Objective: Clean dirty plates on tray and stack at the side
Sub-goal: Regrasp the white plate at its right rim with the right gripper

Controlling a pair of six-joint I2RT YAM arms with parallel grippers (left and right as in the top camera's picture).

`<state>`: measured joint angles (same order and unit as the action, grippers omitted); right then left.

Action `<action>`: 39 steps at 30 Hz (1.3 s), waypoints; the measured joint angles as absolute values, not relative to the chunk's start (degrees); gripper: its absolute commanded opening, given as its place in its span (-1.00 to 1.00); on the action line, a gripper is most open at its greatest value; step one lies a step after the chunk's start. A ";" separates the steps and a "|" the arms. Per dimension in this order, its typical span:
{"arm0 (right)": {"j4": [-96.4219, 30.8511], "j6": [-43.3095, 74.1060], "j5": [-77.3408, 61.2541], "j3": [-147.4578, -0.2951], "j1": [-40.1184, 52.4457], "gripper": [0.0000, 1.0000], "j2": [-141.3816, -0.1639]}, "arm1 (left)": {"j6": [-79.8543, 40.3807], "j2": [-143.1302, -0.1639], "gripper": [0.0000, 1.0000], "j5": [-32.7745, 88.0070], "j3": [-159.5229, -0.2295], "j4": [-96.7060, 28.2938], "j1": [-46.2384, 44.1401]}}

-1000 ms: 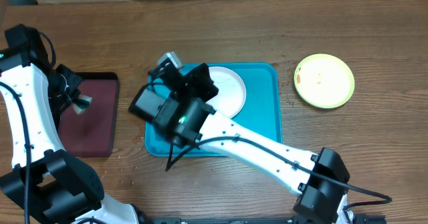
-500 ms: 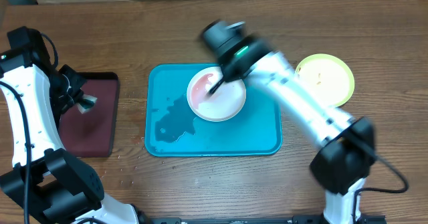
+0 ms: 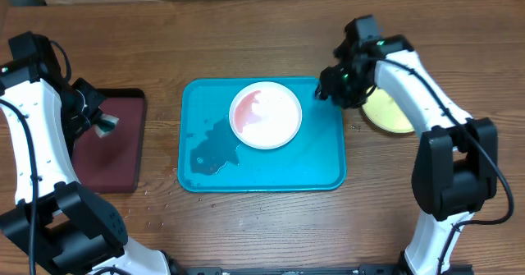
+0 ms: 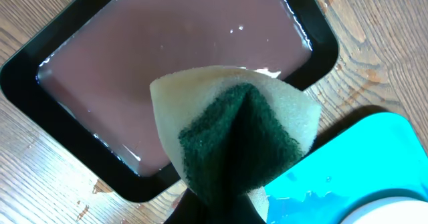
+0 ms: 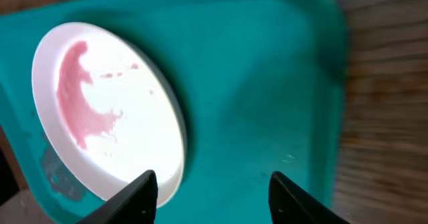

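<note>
While my left gripper (image 3: pixel 92 121) clamps the sponge (image 4: pixel 234 130) near the left edge, the smeared white plate (image 3: pixel 266 115) lies rightward, closer to my spread, empty right gripper (image 5: pixel 212 196).

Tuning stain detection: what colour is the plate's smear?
Pinkish-red smear on white plate; clearest in right wrist view.

The wooden table (image 3: pixel 246 29) carries a teal tray (image 3: pixel 312 156), maroon tray (image 3: pixel 111 156) and yellow-green plate (image 3: pixel 387 117).

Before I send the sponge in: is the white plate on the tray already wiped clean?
No, the white plate on the teal tray carries a pink smear across its left side.
</note>
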<state>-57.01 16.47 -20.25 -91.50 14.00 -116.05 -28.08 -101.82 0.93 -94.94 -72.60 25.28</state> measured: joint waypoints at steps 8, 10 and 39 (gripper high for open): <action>-48.51 17.78 -20.64 -86.83 19.42 0.18 -116.40 | -28.05 -102.19 -0.92 0.91 -94.94 -72.60 25.28; -47.29 18.46 -19.77 -86.43 20.58 0.18 -116.71 | -28.05 -102.24 -0.92 0.91 -94.94 -72.60 25.28; -46.72 26.57 -10.92 -87.31 28.49 -0.93 -122.30 | -28.05 -102.26 -0.91 0.95 -94.94 -72.42 25.28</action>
